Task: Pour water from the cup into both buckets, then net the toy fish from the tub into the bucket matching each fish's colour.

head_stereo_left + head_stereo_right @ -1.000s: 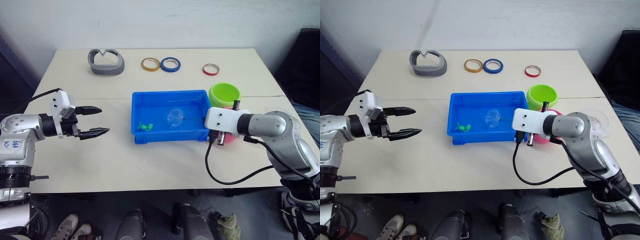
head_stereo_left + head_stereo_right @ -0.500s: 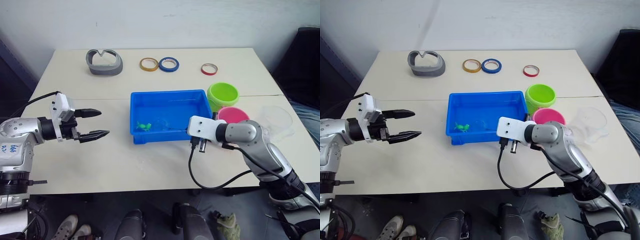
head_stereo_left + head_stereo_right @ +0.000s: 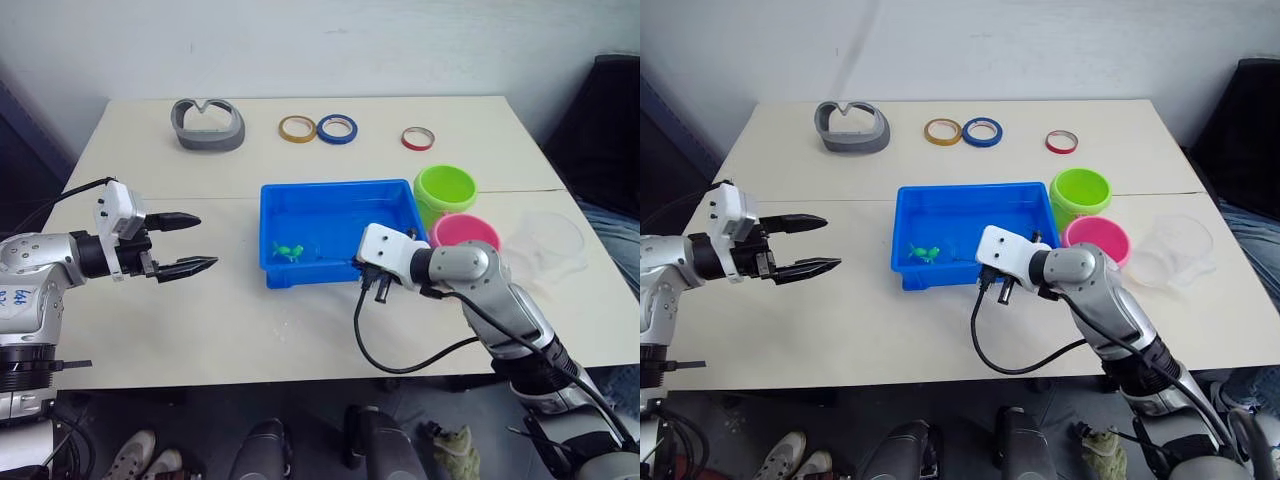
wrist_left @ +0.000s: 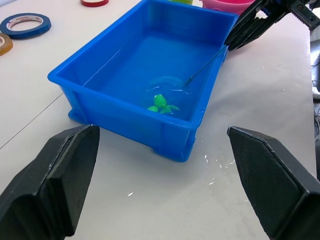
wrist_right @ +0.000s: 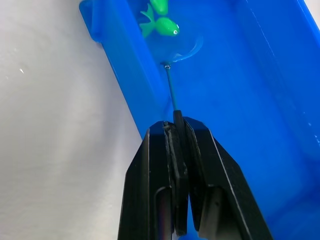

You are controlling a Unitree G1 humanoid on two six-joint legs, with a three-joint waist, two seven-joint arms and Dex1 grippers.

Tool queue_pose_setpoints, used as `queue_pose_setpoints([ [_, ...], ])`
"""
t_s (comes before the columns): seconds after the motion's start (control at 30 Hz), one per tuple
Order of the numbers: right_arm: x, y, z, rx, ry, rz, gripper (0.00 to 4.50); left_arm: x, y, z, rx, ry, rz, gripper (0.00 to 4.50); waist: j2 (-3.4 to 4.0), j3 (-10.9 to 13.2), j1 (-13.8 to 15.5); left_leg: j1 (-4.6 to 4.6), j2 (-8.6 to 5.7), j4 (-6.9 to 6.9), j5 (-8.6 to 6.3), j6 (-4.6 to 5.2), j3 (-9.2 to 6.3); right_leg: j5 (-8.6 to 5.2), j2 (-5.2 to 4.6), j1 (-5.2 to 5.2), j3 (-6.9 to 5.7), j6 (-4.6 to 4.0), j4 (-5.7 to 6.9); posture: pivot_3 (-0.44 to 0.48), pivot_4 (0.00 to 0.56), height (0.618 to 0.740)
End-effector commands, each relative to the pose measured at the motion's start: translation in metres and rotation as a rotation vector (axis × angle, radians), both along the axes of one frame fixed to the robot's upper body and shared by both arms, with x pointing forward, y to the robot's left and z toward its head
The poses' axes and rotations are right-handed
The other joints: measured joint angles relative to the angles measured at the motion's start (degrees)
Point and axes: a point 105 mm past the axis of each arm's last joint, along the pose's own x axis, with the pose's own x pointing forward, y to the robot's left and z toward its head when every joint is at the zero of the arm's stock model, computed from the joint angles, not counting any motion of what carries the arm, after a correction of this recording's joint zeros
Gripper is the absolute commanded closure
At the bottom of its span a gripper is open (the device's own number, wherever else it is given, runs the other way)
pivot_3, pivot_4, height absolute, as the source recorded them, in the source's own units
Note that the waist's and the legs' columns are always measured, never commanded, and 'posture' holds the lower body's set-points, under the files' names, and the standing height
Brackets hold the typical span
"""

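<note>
left eye view: the blue tub (image 3: pixel 340 195) sits mid-surface (image 3: pixel 250 320), a green toy fish (image 3: pixel 290 251) near its front wall. the green bucket (image 3: pixel 446 189) and pink bucket (image 3: pixel 465 231) stand just right of the tub, the clear cup (image 3: pixel 547 245) further right. the left claw (image 3: pixel 185 243) hangs released, well apart from the tub. tape rings (image 3: pixel 318 128) lie at the far edge.

left wrist view: the net (image 4: pixel 170 82) rests in the water just beside the fish, its stick running up to the right claw (image 4: pixel 240 37).

right wrist view: the right claw is clenched on the net's handle, hoop beside the fish.
</note>
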Motion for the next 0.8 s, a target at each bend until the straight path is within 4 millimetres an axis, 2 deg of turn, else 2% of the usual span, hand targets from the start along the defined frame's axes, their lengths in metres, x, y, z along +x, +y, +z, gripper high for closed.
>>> queue_pose_setpoints([
  [0.03, -0.007, 0.004, 0.035, 0.114, -0.008, 0.014, 4.50, -0.002, 0.000, 0.015, -0.004, -0.054, -0.007, 0.03, 0.00, 0.0, 0.1, 0.00, -0.01, 0.00, 0.00, 0.00, 0.00, 0.00, 0.00, 0.00, 0.00, 0.00, 0.00, 0.000, 0.150, 0.713],
  [0.43, -0.012, -0.020, 0.056, 0.101, -0.015, -0.036, 4.50, 0.002, -0.007, 0.016, -0.026, -0.061, -0.027, 0.03, 0.00, 0.0, 0.1, -0.01, -0.01, 0.00, -0.02, 0.01, -0.02, 0.00, -0.02, -0.01, -0.01, 0.00, -0.02, 0.000, 0.150, 0.713],
  [0.8, -0.013, -0.027, 0.066, 0.133, -0.013, -0.066, 4.50, 0.006, -0.012, 0.019, -0.048, -0.067, -0.046, 0.03, 0.00, 0.0, 0.1, -0.01, -0.01, 0.00, -0.03, 0.02, -0.02, 0.00, -0.02, -0.01, 0.00, 0.00, -0.04, 0.000, 0.150, 0.713],
])
